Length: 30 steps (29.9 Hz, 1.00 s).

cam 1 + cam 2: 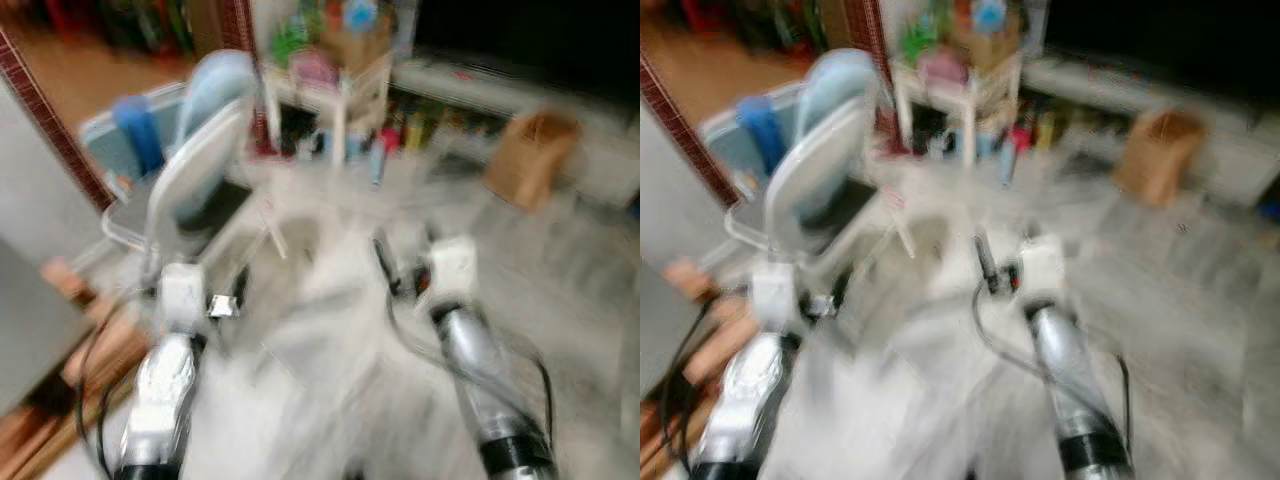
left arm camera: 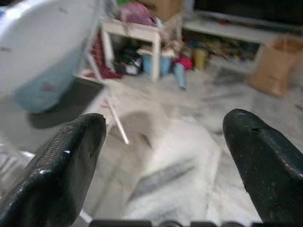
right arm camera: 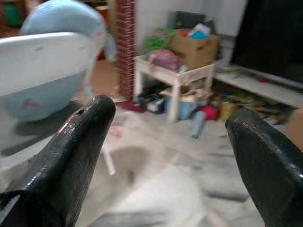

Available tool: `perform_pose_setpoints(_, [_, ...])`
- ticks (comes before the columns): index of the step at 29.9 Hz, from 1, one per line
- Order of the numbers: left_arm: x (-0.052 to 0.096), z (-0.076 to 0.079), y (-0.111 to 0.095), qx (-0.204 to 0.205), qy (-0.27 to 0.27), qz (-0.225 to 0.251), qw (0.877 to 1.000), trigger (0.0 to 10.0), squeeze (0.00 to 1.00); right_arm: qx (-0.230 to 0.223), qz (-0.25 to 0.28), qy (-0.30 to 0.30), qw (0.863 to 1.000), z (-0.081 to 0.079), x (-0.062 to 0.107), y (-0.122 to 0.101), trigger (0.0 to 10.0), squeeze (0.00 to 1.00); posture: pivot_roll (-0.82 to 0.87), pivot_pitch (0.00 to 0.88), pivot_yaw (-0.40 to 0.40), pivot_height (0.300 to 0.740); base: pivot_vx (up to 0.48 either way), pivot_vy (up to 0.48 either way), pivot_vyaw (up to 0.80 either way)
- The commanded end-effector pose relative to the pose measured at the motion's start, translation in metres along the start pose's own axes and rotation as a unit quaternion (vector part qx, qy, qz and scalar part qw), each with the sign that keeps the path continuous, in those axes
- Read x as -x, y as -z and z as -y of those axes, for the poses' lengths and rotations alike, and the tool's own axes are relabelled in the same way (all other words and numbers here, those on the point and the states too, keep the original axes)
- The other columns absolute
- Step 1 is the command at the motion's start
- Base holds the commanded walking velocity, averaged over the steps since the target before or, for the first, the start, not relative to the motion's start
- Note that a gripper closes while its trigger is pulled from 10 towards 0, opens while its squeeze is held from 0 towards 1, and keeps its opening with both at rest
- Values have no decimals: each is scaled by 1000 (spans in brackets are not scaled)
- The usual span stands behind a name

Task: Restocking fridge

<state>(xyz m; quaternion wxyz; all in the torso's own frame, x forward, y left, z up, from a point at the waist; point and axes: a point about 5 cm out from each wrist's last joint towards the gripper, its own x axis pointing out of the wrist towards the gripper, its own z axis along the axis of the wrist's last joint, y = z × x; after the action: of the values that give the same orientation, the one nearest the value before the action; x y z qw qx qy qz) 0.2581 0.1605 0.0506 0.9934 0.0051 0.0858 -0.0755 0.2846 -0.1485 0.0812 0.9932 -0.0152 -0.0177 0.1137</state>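
The head views are blurred by motion. My left gripper [image 2: 165, 130] is held out low in front of me, open, with nothing between its black fingers [image 2: 66, 161]. On the other side my right gripper [image 3: 170, 118] is open as well and holds nothing; its fingers [image 1: 385, 262] point forward over the pale floor. Both silver arms reach ahead, the left arm [image 1: 165, 380] close to a white chair. No fridge or goods to stock can be made out.
A white and pale blue chair [image 1: 200, 150] stands just ahead on the left. Beyond it are a small white table [image 1: 335, 85] piled with things, bottles [image 1: 385, 150] on the floor and a brown paper bag [image 1: 530, 155]. The pale marble floor [image 1: 330, 300] stretches ahead.
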Motion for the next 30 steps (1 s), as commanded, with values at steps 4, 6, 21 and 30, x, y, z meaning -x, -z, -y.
perform_pose_setpoints(4, [3,-4,0,-22,13,-12,1000,10000,0,6,6,8,1000,2,2,-7,10000,0,73,3,-27,740,0,0,-800])
perform_pose_setpoints(6, [5,-4,0,-23,14,-11,1000,10000,0,3,0,18,1000,5,5,-5,10000,0,75,7,-24,740,0,0,-800])
perform_pose_setpoints(21, [16,-10,10,-11,5,-36,999,10000,0,10,-29,85,996,28,26,5,10000,0,42,0,-8,740,0,259,-736])
perform_pose_setpoints(30, [31,-8,26,10,-9,-63,998,10000,0,14,-39,99,994,31,41,11,10000,0,21,0,21,740,0,0,0])
